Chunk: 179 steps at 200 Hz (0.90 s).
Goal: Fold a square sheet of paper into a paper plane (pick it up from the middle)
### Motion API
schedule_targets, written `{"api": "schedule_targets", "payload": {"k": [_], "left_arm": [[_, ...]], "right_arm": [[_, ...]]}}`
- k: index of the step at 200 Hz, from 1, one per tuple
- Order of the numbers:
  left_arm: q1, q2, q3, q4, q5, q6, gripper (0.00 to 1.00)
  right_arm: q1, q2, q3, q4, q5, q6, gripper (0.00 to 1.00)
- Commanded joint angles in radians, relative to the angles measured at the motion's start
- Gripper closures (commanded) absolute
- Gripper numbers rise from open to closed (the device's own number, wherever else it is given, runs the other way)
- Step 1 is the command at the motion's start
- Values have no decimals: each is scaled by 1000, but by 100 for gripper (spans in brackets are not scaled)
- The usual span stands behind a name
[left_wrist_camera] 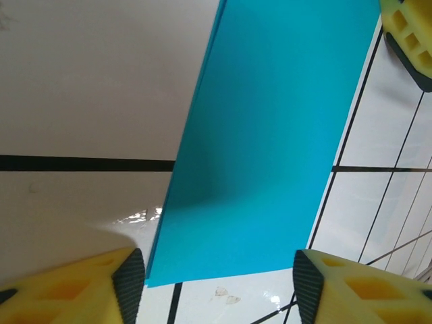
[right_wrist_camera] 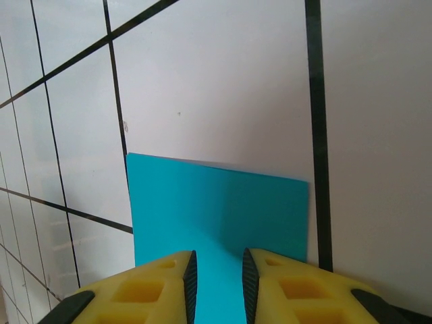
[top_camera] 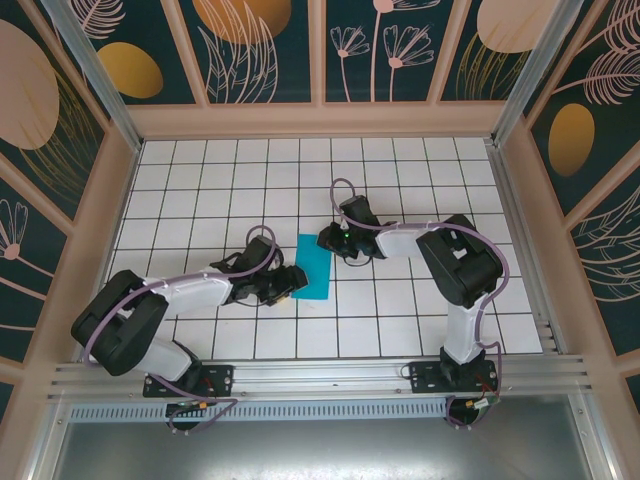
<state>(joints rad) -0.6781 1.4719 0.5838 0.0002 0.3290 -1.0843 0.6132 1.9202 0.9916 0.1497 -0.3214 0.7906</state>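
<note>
The square sheet of paper (top_camera: 313, 268) lies flat on the white-tiled table (top_camera: 200, 180) between the two arms, near the middle of the grid; it shows as a narrow teal rectangle, clearly longer than wide, so I judge it already folded once in half; its long axis runs from the near side of the table to the far side, leaning a little to the right as it goes; the left gripper (top_camera: 285, 283) sits at the near short end and the right gripper (top_camera: 330, 240) at the far short end, so each arm has one end and neither is plainly nearer; from the left wrist the sheet (left_wrist_camera: 263, 148) stretches straight away from the left gripper (left_wrist_camera: 219, 287), whose jaws stand wide apart with the near edge lying between them, just short of both tips (a yellow finger (left_wrist_camera: 405, 30) of the other arm shows at the far corner); from the right wrist the sheet (right_wrist_camera: 216, 209) lies straight ahead of the right gripper (right_wrist_camera: 219, 287), whose fingers are drawn almost together over it, a slim strip of teal showing in the gap; whether they nip the paper I cannot tell; the surface looks smooth and matte, edges crisp, with a faint lengthwise change of shade.
</note>
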Motion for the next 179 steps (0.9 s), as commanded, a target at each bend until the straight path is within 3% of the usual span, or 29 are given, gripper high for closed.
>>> {"api": "schedule_targets", "payload": {"k": [1,63,139,179], "left_arm": [[-19,22,19,13,15,-20,40],[-23,17,26,35,25,-22,47],[-22,30,37,71,34,18,47],[-21,24,13,99,43,-25,43]], "right_arm": [[-14,80,-62,-125,53,-35,71],[-20,84,-61,-125,41,-45,73],[-22,82,-59,-127,29,-45,74],[-24,73,-43,-143,12,-44,74]]}}
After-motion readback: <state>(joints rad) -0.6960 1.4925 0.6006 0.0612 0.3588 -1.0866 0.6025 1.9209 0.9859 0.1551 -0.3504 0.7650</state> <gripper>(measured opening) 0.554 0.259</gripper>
